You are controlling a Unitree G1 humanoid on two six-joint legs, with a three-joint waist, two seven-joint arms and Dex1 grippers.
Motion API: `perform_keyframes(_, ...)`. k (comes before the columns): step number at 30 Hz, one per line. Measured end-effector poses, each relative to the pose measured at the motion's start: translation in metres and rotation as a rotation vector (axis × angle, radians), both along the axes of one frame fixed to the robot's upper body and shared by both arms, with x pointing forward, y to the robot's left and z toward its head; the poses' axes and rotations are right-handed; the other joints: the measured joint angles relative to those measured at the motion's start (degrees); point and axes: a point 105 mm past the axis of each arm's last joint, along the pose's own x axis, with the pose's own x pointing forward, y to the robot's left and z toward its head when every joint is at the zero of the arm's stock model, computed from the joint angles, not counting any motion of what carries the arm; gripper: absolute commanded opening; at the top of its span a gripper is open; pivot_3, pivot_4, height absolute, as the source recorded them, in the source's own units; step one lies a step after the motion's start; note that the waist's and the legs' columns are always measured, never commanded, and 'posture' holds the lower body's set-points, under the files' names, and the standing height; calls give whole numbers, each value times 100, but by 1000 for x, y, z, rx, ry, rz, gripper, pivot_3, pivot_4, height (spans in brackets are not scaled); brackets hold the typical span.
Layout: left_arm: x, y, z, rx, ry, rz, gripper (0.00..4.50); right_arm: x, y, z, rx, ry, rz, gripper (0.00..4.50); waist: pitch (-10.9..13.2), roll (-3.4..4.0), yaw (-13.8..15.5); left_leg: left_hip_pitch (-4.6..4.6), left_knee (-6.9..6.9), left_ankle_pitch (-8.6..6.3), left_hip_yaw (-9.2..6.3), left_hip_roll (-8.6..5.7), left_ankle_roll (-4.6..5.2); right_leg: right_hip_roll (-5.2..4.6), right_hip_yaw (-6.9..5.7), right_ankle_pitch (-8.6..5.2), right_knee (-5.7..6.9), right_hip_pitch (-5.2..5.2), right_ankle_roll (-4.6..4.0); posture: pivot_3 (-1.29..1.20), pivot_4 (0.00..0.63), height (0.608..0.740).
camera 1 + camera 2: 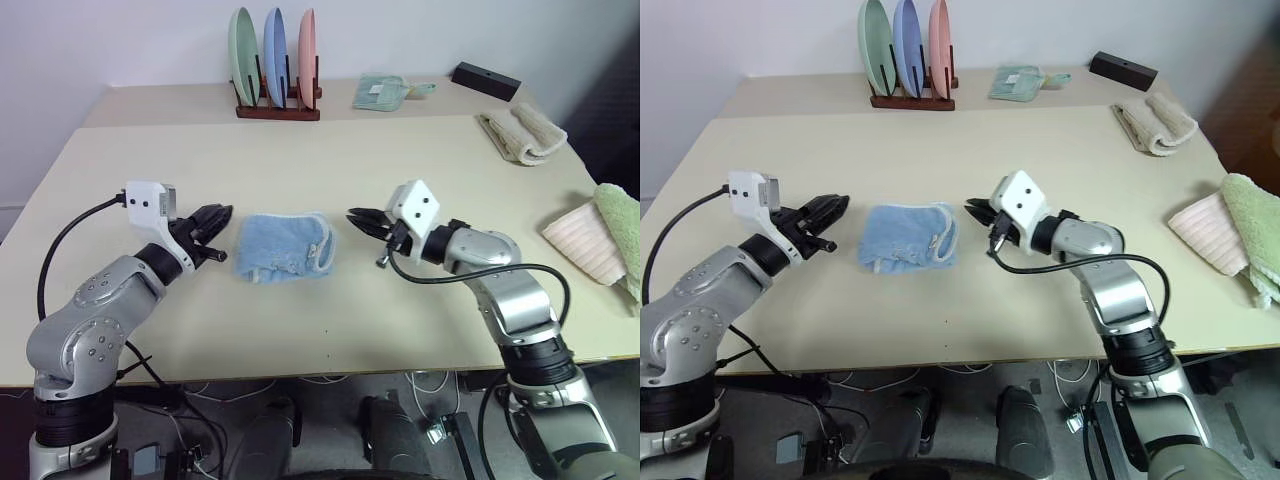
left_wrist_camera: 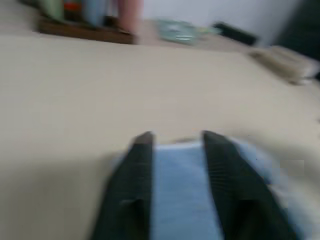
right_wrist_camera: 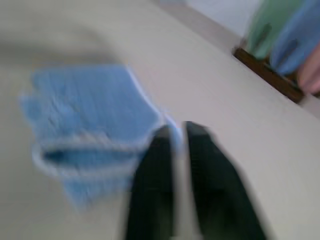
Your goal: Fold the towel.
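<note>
Already folded small: soft, limp towel, best pinched at pale hem; left gripper and right gripper apart, empty.

The towel is seen as nubbly light blue terry cloth with a paler stitched hem. The table is finished in smooth, matt beige. The plates look glossy and are held in a dark wooden rack.

Bright, even room light falls on the table, casting soft shadows beside the towel. Both wrist views are heavily motion-blurred; the head views stay sharp.
</note>
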Motion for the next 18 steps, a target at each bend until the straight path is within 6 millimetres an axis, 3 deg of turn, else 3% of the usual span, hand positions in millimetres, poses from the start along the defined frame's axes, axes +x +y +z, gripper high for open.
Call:
perform_keyframes(5,10,-32,-41,62,74,-56,57,-1,50,-23,1,101,92,0,0,0,-3,-1,-2,2,-3,-2,-4,0,-1,2,3,-5,1,0,150,737)
perform_keyframes(7,13,-38,-57,110,101,-66,57,2,58,-40,-39,143,81,0,0,0,-18,-2,-3,3,-1,-3,-5,0,0,2,8,-11,0,0,150,737)
perform_keyframes(11,20,-42,-79,189,122,-63,57,13,59,-83,-164,230,-15,0,-3,1,-43,-2,-5,5,-1,-4,-9,0,0,3,21,-19,0,0,150,737)
perform_keyframes(17,16,-40,-83,217,89,-67,57,9,55,-85,-157,209,-30,0,-15,6,-87,2,-5,5,-10,-4,-8,0,-1,3,21,-11,2,0,150,737)
perform_keyframes(18,14,-40,-81,201,74,-66,16,7,53,-82,-122,229,-34,245,-15,6,-96,0,-7,5,-13,-4,-8,-1,-1,3,21,-13,2,0,150,737)
